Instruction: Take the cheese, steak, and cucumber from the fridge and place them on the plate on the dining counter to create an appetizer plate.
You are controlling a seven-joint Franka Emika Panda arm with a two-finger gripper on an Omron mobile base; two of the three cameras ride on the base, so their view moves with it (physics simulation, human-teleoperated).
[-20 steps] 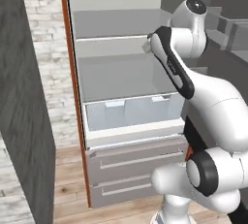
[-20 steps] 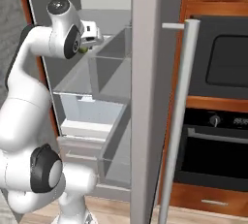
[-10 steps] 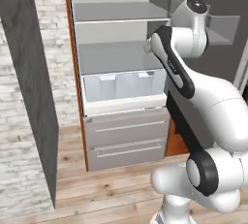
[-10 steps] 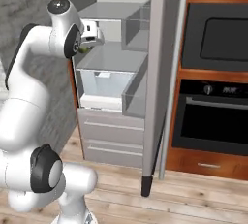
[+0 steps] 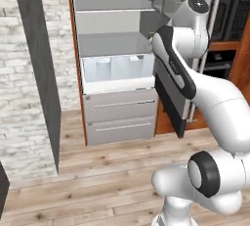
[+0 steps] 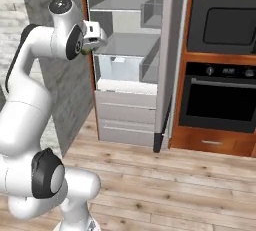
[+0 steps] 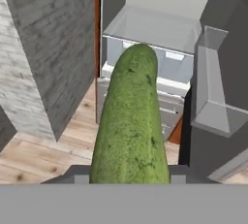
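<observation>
We hold the dark green oblong cucumber (image 7: 131,121) clenched in the tool (image 6: 93,45), clear of the open pale grey fridge (image 5: 114,68). Transport to the plate remains; we cannot judge cheese or steak status.

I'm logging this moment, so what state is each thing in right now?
Fridge: door open, shelves bare.
Crisper drawer: shut.
Lower drawers: shut.
Cucumber: held in the gripper, outside the fridge.
Gripper: shut on the cucumber.
Oven: door shut.
</observation>
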